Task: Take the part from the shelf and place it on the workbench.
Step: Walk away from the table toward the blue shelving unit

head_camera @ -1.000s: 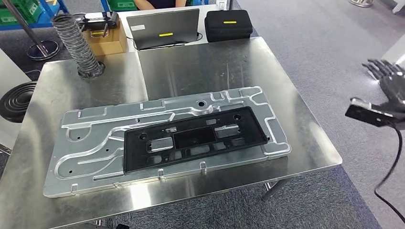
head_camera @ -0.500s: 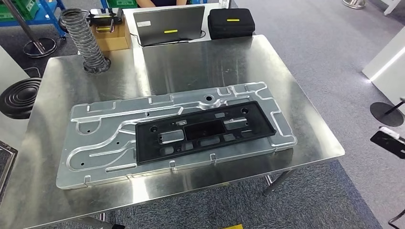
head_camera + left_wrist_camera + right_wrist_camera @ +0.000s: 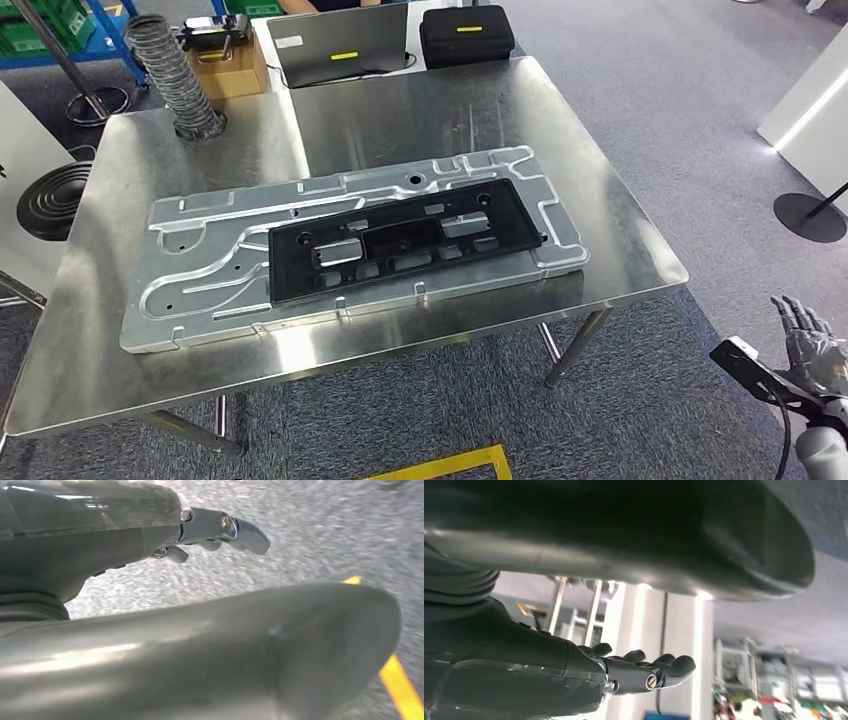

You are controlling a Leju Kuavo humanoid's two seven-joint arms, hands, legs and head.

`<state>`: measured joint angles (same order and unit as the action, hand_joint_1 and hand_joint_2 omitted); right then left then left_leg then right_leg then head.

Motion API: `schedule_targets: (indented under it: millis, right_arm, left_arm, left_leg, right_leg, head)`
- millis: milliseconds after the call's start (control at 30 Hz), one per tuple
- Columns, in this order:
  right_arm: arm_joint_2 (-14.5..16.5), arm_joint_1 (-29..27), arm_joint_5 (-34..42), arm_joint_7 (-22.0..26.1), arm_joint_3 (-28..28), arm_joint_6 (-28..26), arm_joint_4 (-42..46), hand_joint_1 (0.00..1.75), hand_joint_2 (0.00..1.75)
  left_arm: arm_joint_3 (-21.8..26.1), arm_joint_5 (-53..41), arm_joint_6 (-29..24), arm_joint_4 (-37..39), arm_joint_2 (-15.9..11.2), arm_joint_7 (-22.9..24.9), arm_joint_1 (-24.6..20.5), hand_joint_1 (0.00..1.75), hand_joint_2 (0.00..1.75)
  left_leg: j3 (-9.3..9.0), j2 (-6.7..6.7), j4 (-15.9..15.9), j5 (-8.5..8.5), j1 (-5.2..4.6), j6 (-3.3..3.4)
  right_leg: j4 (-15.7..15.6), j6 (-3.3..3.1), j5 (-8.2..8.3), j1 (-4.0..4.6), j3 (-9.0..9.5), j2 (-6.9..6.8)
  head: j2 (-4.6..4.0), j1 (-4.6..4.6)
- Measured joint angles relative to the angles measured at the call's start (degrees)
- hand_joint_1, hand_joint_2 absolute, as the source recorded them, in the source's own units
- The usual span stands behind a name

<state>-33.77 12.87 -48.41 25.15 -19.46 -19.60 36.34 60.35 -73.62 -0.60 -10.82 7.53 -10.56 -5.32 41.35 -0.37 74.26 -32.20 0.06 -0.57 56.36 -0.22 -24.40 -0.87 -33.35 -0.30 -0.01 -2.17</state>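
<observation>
Brushed steel spreads across your head view: the workbench (image 3: 620,240) carries a long silver plate (image 3: 200,290) with raised channels, and the black part (image 3: 400,245), a flat frame with rectangular cut-outs, lies on that plate toward its 3 o'clock end, flat and touching it. No hand is on the part. At 12 o'clock beyond the bench you see an open laptop (image 3: 335,45) with a yellow tag, and just beside it at 1 o'clock a black case (image 3: 465,35). At 10 o'clock a ribbed grey hose (image 3: 180,75) stands upright on the bench corner, with a cardboard box (image 3: 232,72) behind it. A coiled black ring (image 3: 55,200) sits raised above the floor at 9 o'clock, off the bench. Your right hand (image 3: 805,335) hangs at 4 o'clock, well apart from the bench and below its edge, over grey carpet; its fingers (image 3: 659,672) lie straight and slightly apart, gripping nothing, and a small black camera block (image 3: 745,362) sits just beside it at the wrist. Your left hand (image 3: 215,527) appears in its own wrist view above speckled grey floor crossed by a yellow line (image 3: 400,685); the fingers stretch forward, loosely parted, with nothing between them. A yellow floor marking (image 3: 450,465) shows at 6 o'clock under the near edge of the bench.
</observation>
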Motion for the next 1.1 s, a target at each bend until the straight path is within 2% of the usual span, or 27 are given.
schedule_targets:
  millis: [33, 100, 133, 200, 233, 300, 333, 367, 400, 467, 500, 533, 567, 600, 633, 700, 733, 767, 833, 867, 900, 967, 1000, 1033, 1067, 1100]
  right_arm:
    - [0.8, 0.0, -0.3, -0.3, -0.2, -0.6, -0.8, 0.00, 0.00]
    - [1.9, 0.2, -0.9, -0.8, -0.5, -1.5, -1.9, 0.00, 0.00]
    - [2.1, 0.3, -1.0, -0.9, -0.6, -1.7, -2.3, 0.00, 0.00]
    - [2.3, 0.3, -1.1, -1.0, -0.7, -1.9, -2.5, 0.00, 0.00]
    - [2.6, 0.5, -1.2, -1.2, -0.8, -2.1, -2.9, 0.00, 0.00]
    - [4.5, 1.3, -1.3, -2.0, -1.6, -2.9, -5.5, 0.00, 0.00]
    - [5.6, 1.7, -1.3, -2.5, -2.1, -3.3, -7.1, 0.00, 0.00]
    - [6.6, 2.0, -1.1, -2.9, -2.7, -3.6, -8.6, 0.00, 0.00]
    - [7.2, 2.1, -0.8, -3.2, -3.1, -3.6, -9.5, 0.00, 0.00]
    - [8.4, 2.3, -0.2, -4.0, -4.0, -2.8, -11.5, 0.00, 0.00]
    - [9.1, 2.4, 0.1, -4.4, -4.5, -2.2, -12.5, 0.00, 0.00]
    - [9.8, 2.4, 0.4, -4.7, -4.9, -1.7, -13.4, 0.00, 0.00]
    - [10.4, 2.4, 0.8, -5.1, -5.3, -1.1, -14.3, 0.00, 0.00]
    - [11.0, 2.4, 1.3, -5.6, -5.7, -0.5, -15.1, 0.00, 0.00]
    - [11.5, 2.4, 1.9, -6.2, -6.2, 0.2, -15.8, 0.00, 0.00]
    - [12.7, 2.3, 2.8, -7.7, -7.3, 1.6, -17.1, 0.00, 0.00]
    - [13.3, 2.1, 3.1, -8.3, -7.7, 2.0, -17.6, 0.00, 0.00]
    - [14.0, 1.9, 3.4, -9.0, -8.2, 2.5, -18.1, 0.00, 0.00]
    - [15.7, 1.2, 4.3, -10.4, -9.3, 3.9, -19.3, 0.00, 0.00]
    - [16.7, 0.8, 4.8, -11.4, -10.0, 4.9, -19.9, 0.00, 0.00]
    - [17.9, 0.3, 5.3, -12.4, -10.7, 5.8, -20.4, 0.00, 0.00]
    - [20.3, -0.8, 6.0, -14.9, -12.0, 7.8, -21.4, 0.00, 0.00]
    - [21.7, -1.4, 6.2, -16.3, -12.5, 8.9, -21.9, 0.00, 0.00]
    - [22.9, -2.0, 6.5, -17.9, -13.1, 10.0, -22.3, 0.00, 0.00]
    - [24.2, -2.6, 7.0, -19.4, -13.6, 11.1, -22.8, 0.00, 0.00]
    - [25.5, -3.2, 7.4, -20.7, -14.2, 11.9, -23.2, 0.00, 0.00]
  left_arm:
    - [0.0, -0.1, 0.0, 0.0, -0.3, 0.2, 0.0, 0.00, 0.00]
    - [-0.1, -0.2, 0.0, 0.0, -0.7, 0.5, 0.0, 0.00, 0.00]
    - [-0.1, -0.2, 0.0, 0.0, -0.8, 0.6, 0.0, 0.00, 0.00]
    - [-0.1, -0.2, 0.0, 0.0, -0.9, 0.7, 0.0, 0.00, 0.00]
    - [-0.1, -0.2, 0.0, 0.0, -1.0, 0.8, 0.0, 0.00, 0.00]
    - [-0.1, -0.2, 0.0, -0.1, -1.4, 1.4, 0.0, 0.00, 0.00]
    - [-0.1, -0.2, 0.0, -0.1, -1.5, 1.7, 0.0, 0.00, 0.00]
    - [-0.1, -0.2, 0.1, -0.1, -1.6, 1.9, 0.0, 0.00, 0.00]
    - [-0.1, -0.2, 0.0, -0.1, -1.7, 2.0, 0.1, 0.00, 0.00]
    - [-0.1, -0.1, -0.1, -0.1, -1.9, 2.0, 0.1, 0.00, 0.00]
    - [-0.1, 0.0, -0.2, -0.1, -2.0, 1.9, 0.1, 0.00, 0.00]
    - [-0.1, 0.0, -0.3, -0.1, -2.1, 1.9, 0.1, 0.00, 0.00]
    - [-0.1, 0.1, -0.4, -0.1, -2.1, 1.9, 0.1, 0.00, 0.00]
    - [-0.1, 0.1, -0.4, -0.1, -2.1, 1.8, 0.1, 0.00, 0.00]
    - [-0.1, 0.1, -0.4, -0.1, -2.2, 1.7, 0.1, 0.00, 0.00]
    - [-0.1, 0.0, -0.4, -0.1, -2.2, 1.4, 0.1, 0.00, 0.00]
    - [-0.1, -0.1, -0.3, -0.1, -2.2, 1.2, 0.1, 0.00, 0.00]
    - [-0.1, -0.2, -0.3, -0.1, -2.3, 1.1, 0.1, 0.00, 0.00]
    - [-0.1, -0.3, -0.2, -0.1, -2.5, 1.0, 0.2, 0.00, 0.00]
    - [-0.1, -0.4, -0.2, -0.1, -2.6, 0.9, 0.2, 0.00, 0.00]
    - [-0.1, -0.4, -0.1, -0.1, -2.7, 1.0, 0.3, 0.00, 0.00]
    - [-0.1, -0.5, -0.1, -0.1, -2.8, 1.0, 0.3, 0.00, 0.00]
    - [-0.1, -0.5, -0.1, -0.1, -2.8, 1.1, 0.3, 0.00, 0.00]
    - [-0.1, -0.6, -0.2, -0.1, -2.9, 1.2, 0.3, 0.00, 0.00]
    - [-0.1, -0.7, -0.2, -0.1, -2.9, 1.3, 0.3, 0.00, 0.00]
    - [-0.1, -0.9, -0.2, -0.1, -3.0, 1.4, 0.3, 0.00, 0.00]
  left_leg:
    - [-1.45, 0.01, -0.2, 1.21, 0.01, 0.00]
    - [-5.22, 0.02, -3.7, 3.89, 0.01, 0.15]
    - [-6.51, 0.02, -5.2, 4.57, 0.00, 0.23]
    - [-7.50, 0.02, -6.5, 4.78, 0.00, 0.31]
    - [-9.33, 0.01, -8.9, 4.14, -0.05, 0.47]
    - [-12.79, 0.05, -14.9, 3.30, -0.22, 1.52]
    - [-13.97, 0.14, -17.5, 3.19, -0.24, 2.15]
    - [-13.48, 0.23, -18.2, 3.91, -0.22, 2.76]
    - [-12.75, 0.34, -18.3, 4.74, -0.09, 3.06]
    - [-10.99, 0.46, -18.3, 6.19, -0.19, 3.33]
    - [-10.04, 0.50, -18.1, 6.89, -0.24, 3.28]
    - [-9.04, 0.52, -18.0, 7.53, -0.27, 3.21]
    - [-8.04, 0.53, -17.7, 8.11, -0.28, 3.09]
    - [-7.08, 0.53, -17.4, 8.61, -0.27, 2.94]
    - [-6.25, 0.54, -17.1, 9.07, -0.27, 2.74]
    - [-5.16, 0.54, -16.5, 9.85, -0.37, 2.18]
    - [-4.95, 0.56, -16.4, 10.26, -0.37, 1.83]
    - [-4.84, 0.57, -16.5, 10.73, -0.33, 1.46]
    - [-4.61, 0.53, -16.5, 11.06, -0.13, 0.69]
    - [-4.24, 0.48, -15.7, 9.85, -0.03, 0.36]
    - [-3.67, 0.43, -13.8, 7.53, 0.08, 0.08]
    - [-2.16, 0.41, -7.3, 1.24, 0.27, -0.31]
    - [-1.68, 0.41, -3.7, -0.74, 0.32, -0.49]
    - [-1.74, 0.41, -1.1, -1.23, 0.34, -0.62]
    - [-2.57, 0.42, -0.2, -0.34, 0.38, -0.72]
    - [-4.29, 0.41, -1.2, 1.35, 0.44, -0.76]
  right_leg:
    - [0.2, 0.09, 0.59, 0.01, -0.97, 0.01]
    - [0.6, 0.32, 1.39, 0.04, -2.41, 0.03]
    - [0.7, 0.39, 1.56, 0.04, -2.75, 0.03]
    - [0.8, 0.45, 1.67, 0.05, -2.95, 0.03]
    - [0.9, 0.55, 1.84, 0.11, -3.15, 0.04]
    - [1.0, 1.54, 3.15, 0.07, -3.60, 0.03]
    - [1.2, 2.12, 3.19, 0.01, -3.95, 0.06]
    - [2.1, 2.68, 2.06, -0.13, -4.41, 0.08]
    - [4.2, 2.98, -0.53, -0.26, -5.13, 0.13]
    - [11.1, 3.56, -6.68, -0.47, -6.82, 0.14]
    - [14.6, 3.80, -8.28, -0.55, -7.29, 0.14]
    - [16.8, 3.94, -8.33, -0.61, -7.10, 0.14]
    - [17.2, 4.00, -7.23, -0.64, -6.07, 0.13]
    - [15.5, 3.95, -5.62, -0.66, -4.02, 0.13]
    - [11.9, 3.78, -4.59, -0.66, -1.01, 0.13]
    - [3.8, 3.07, -5.00, -0.33, 4.74, 0.15]
    - [1.2, 2.60, -5.70, -0.11, 6.28, 0.19]
    - [0.1, 2.11, -5.94, 0.15, 6.66, 0.23]
    - [-0.2, 1.09, -4.95, 0.20, 5.97, 0.16]
    - [-0.3, 0.61, -4.26, 0.17, 5.48, 0.08]
    - [-0.4, 0.16, -3.54, 0.11, 4.88, -0.04]
    - [-0.4, -0.36, -2.17, 0.19, 3.25, -0.17]
    - [-0.3, -0.46, -1.47, 0.24, 2.29, -0.21]
    - [-0.2, -0.42, -0.76, 0.25, 1.27, -0.22]
    - [0.0, -0.34, -0.12, 0.26, 0.23, -0.22]
    - [0.3, -0.21, 0.43, 0.23, -0.79, -0.22]
  head:
    - [0.00, -0.01]
    - [0.01, 0.00]
    - [0.01, 0.00]
    - [0.00, 0.01]
    - [0.00, 0.00]
    - [0.00, -0.01]
    - [0.00, -0.01]
    - [0.00, -0.01]
    - [0.01, -0.01]
    - [0.00, 0.00]
    - [0.00, -0.01]
    - [0.00, -0.01]
    - [0.01, -0.01]
    - [0.00, -0.01]
    - [0.00, -0.01]
    - [-0.01, -0.03]
    - [0.00, -0.03]
    - [-0.01, -0.03]
    - [0.00, -0.02]
    - [0.00, -0.02]
    - [0.00, -0.02]
    - [0.00, -0.02]
    - [0.00, -0.03]
    - [0.01, -0.02]
    - [0.00, -0.03]
    - [0.00, -0.03]
